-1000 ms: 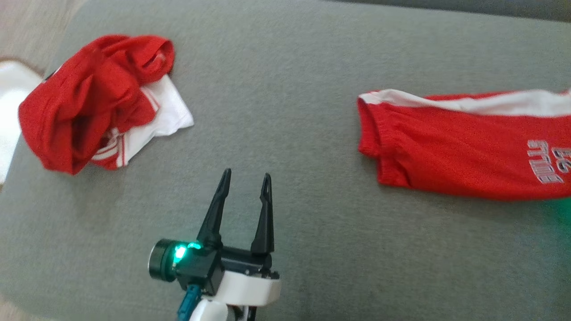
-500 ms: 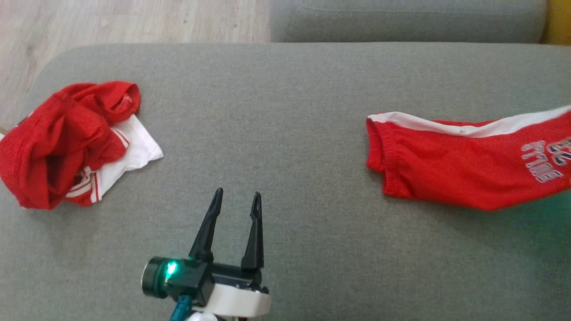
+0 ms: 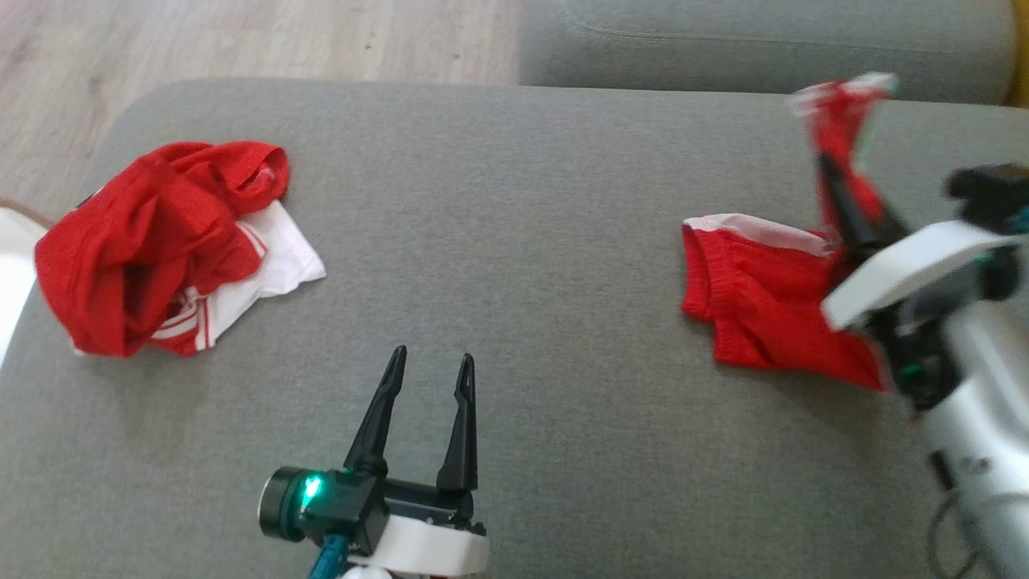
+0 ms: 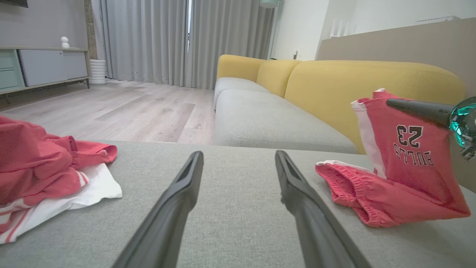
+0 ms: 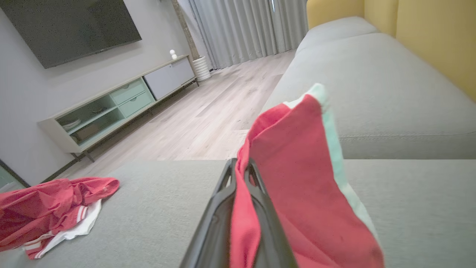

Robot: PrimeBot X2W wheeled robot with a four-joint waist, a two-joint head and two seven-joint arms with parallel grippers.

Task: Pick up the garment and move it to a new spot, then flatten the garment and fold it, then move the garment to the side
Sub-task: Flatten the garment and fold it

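GREY SOFA, RED KIT: On the grey seat point(image 3: 514, 201) you are in the folding step of the job. The red shorts point(image 3: 756, 322) hang by one end from your right tool point(image 5: 240, 164), whose jaws are pinched tight on a fold of the cloth. The waistband end lies on the seat, toward its right side. The fold looks about half made. The rest of the fold and the move aside are yet to do. Your left tool point(image 3: 432, 360) hovers low over the middle of the seat, jaws spread wide and holding nothing, well apart from the shorts.

The next move, as it looks from here, calls for you to bring the held end over and down onto the waistband end, then let go. You would then move the folded shorts to the side. The grip is on a single fold near one edge, so the cloth may slip or twist if you swing it fast. The free left tool is well placed to take an opposite corner when you move the shorts aside.

By the count:
- Two seats: the one in use and a far seat point(image 3: 764, 40) beyond it.
- Two garments: the shorts, and a crumpled red-and-white jersey point(image 3: 145, 249) at the left edge.
- Two tools.
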